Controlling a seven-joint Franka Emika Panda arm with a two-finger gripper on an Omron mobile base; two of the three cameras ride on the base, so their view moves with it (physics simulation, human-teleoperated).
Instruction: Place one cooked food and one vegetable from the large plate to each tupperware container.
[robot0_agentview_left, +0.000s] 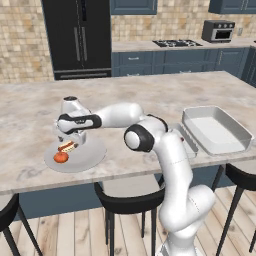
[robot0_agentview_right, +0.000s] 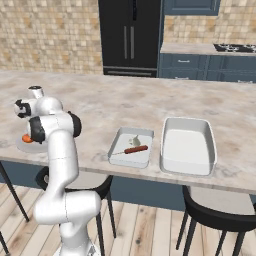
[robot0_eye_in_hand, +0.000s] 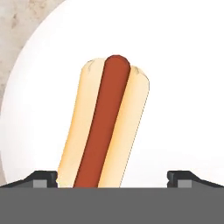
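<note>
Marble kitchen island: your gripper (robot0_eye_in_hand: 112, 177) hangs over the plate (robot0_agentview_left: 87, 157) at the left end.
Your jaws stand wide apart, one fingertip (robot0_eye_in_hand: 43, 178) on each side of the hot dog (robot0_eye_in_hand: 105, 127); the tomato (robot0_agentview_left: 61, 157) lies beside it, while the sausage (robot0_agentview_right: 135, 149) and pale vegetable (robot0_agentview_right: 134, 139) sit in the small tray (robot0_agentview_right: 131, 146), next to the larger tray (robot0_agentview_right: 188, 146).

Even, soft rendered light — no glare, only faint shadows under the counter (robot0_agentview_left: 150, 95) stools. Base views are sharp; the hand view is bright, the large plate (robot0_eye_in_hand: 183, 109) washed near-white — edges slightly soft.
</note>
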